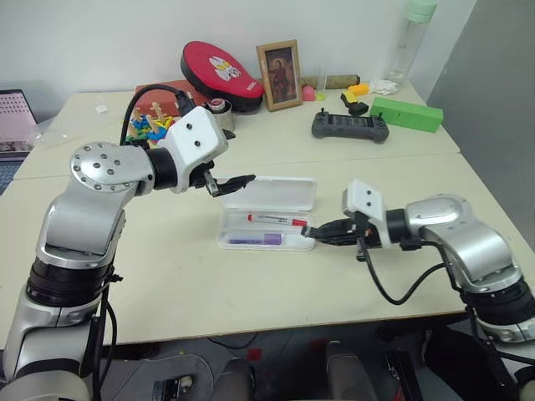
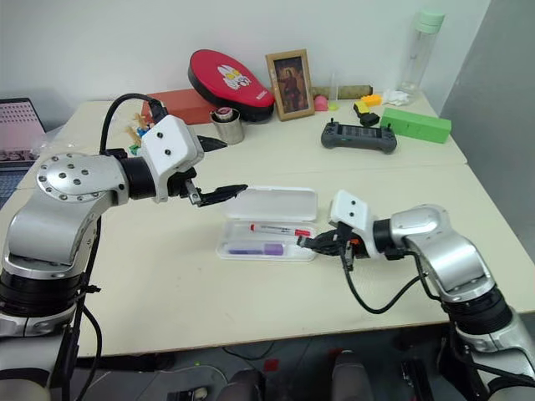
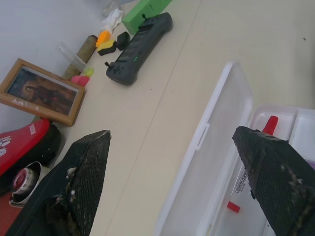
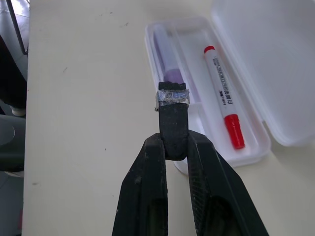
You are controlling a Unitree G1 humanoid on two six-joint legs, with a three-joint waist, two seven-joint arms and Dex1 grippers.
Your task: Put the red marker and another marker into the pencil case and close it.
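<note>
**Both markers in the tray, lid flat behind it**

Left gripper [image 1: 234,181] hovers spread wide and empty above the far-left corner of the pencil case [image 1: 267,214], its tips over the edge of the lid, which lies flat on the surface on the far side of the tray. Right gripper [image 1: 316,231] is pinched closed on a small dark object, low by the tray's right end, fingertips pointing left along the case.

The move to come turns on that lid. Its hinge runs along the case's long axis, which lies left to right across the surface, and the lid's free edge is the far one, just under and beyond the left gripper. That gripper looks better placed to swing the lid toward the robot and over the tray; the right one sits at the short end, where it could steady the case or press the lid down.

The red marker [image 4: 223,96] lies in the tray's far lane, beside the hinge, and another marker [image 1: 255,240], the purple one, lies in the near lane. Both run parallel to the case's long axis, and neither appears to stick up past the rim.

Count: one pencil case, open; one red marker; one purple marker; two grippers, neither touching the case as far as I can tell.
</note>
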